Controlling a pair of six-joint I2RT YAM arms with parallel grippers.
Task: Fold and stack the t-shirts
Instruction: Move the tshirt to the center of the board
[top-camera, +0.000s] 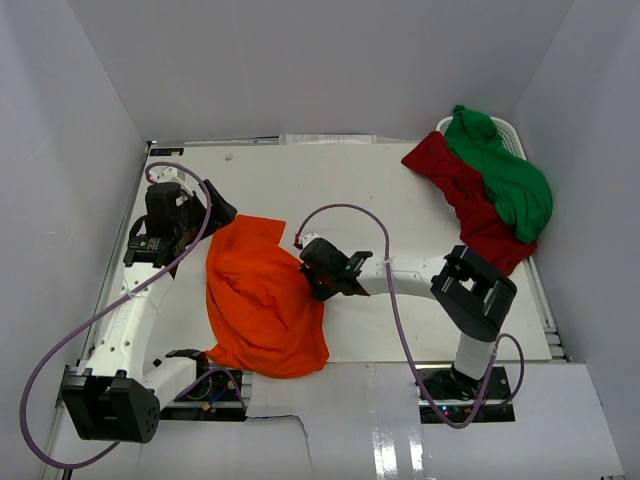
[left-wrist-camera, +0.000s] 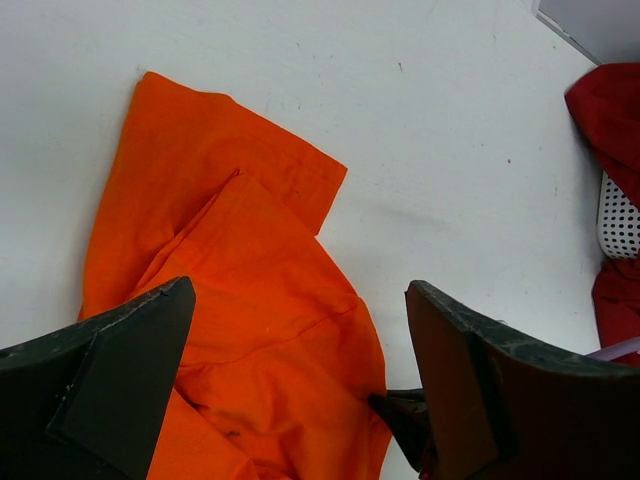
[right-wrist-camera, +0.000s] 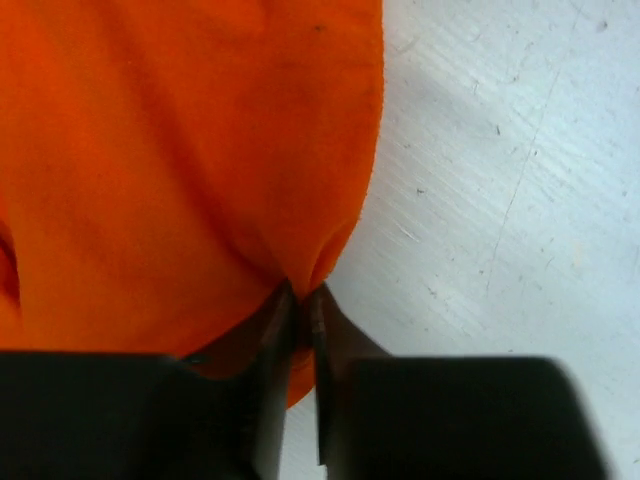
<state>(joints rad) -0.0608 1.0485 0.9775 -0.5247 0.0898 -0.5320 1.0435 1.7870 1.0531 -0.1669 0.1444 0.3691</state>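
The orange t-shirt (top-camera: 262, 300) lies crumpled on the white table, left of centre; it also shows in the left wrist view (left-wrist-camera: 235, 310) and the right wrist view (right-wrist-camera: 170, 170). My right gripper (top-camera: 312, 277) is shut on the orange shirt's right edge, pinching a fold of cloth (right-wrist-camera: 300, 290). My left gripper (top-camera: 215, 217) is open and empty, hovering high above the shirt's far left corner (left-wrist-camera: 300, 400). The dark red t-shirt (top-camera: 470, 205) and the green t-shirt (top-camera: 505, 170) lie heaped together at the far right.
A white perforated basket (top-camera: 512, 135) sits under the red and green shirts at the far right corner; it also shows in the left wrist view (left-wrist-camera: 618, 225). White walls close in the table on three sides. Purple cables loop from both arms.
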